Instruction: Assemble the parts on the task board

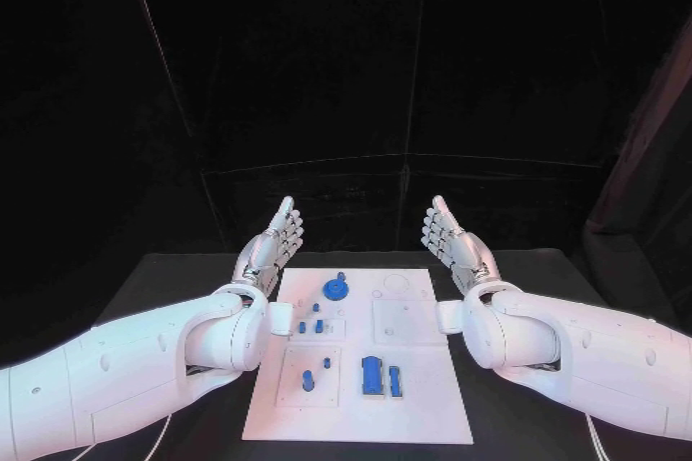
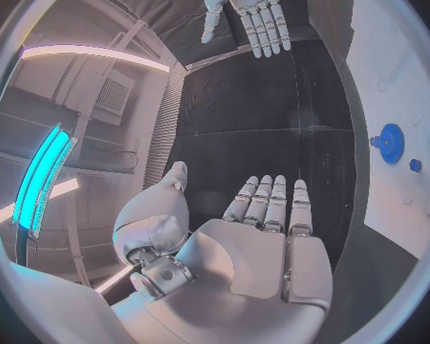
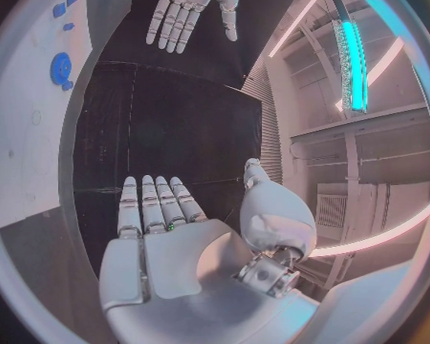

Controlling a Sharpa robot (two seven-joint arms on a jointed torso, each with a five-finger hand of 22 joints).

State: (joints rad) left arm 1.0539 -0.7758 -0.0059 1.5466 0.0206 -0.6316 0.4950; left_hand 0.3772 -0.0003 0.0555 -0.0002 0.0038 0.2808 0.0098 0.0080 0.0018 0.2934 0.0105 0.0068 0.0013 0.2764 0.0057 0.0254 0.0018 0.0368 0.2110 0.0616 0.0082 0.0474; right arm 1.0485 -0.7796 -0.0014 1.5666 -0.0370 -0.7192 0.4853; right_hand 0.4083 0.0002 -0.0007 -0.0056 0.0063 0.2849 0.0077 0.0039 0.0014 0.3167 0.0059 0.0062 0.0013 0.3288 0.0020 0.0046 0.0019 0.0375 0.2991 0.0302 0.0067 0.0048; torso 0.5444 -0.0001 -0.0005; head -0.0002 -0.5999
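I see the white rectangular task board [image 1: 361, 356] lying in the middle of the black table [image 1: 173, 271], its long sides running from the near edge toward the far edge. My left hand [image 1: 274, 243], silver and many-fingered, hangs flat just outside the board's far left corner, its fingers straight, side by side, and holding nothing; the left wrist view shows the same open palm [image 2: 263, 245] over bare tabletop. My right hand [image 1: 450, 243] mirrors it just outside the far right corner, fingers likewise extended and closed on nothing [image 3: 162, 237]. Neither hand touches the board or a part. On the board, a small round blue gear-like part [image 1: 336, 288] sits near the far edge, left of centre; several small blue pegs [image 1: 312, 325] cluster by the left side at mid-length; two blue pegs [image 1: 307, 381], one larger than the other, lie in the near left panel; and a larger blue block [image 1: 372, 373] with a slim blue piece [image 1: 395, 381] just beside it lies near the middle of the near half. The pale sockets of the far right panel [image 1: 401, 321] appear unfilled. I cannot tell which parts are seated and which merely rest loose, so this layout fits either a board awaiting assembly or one partly assembled.
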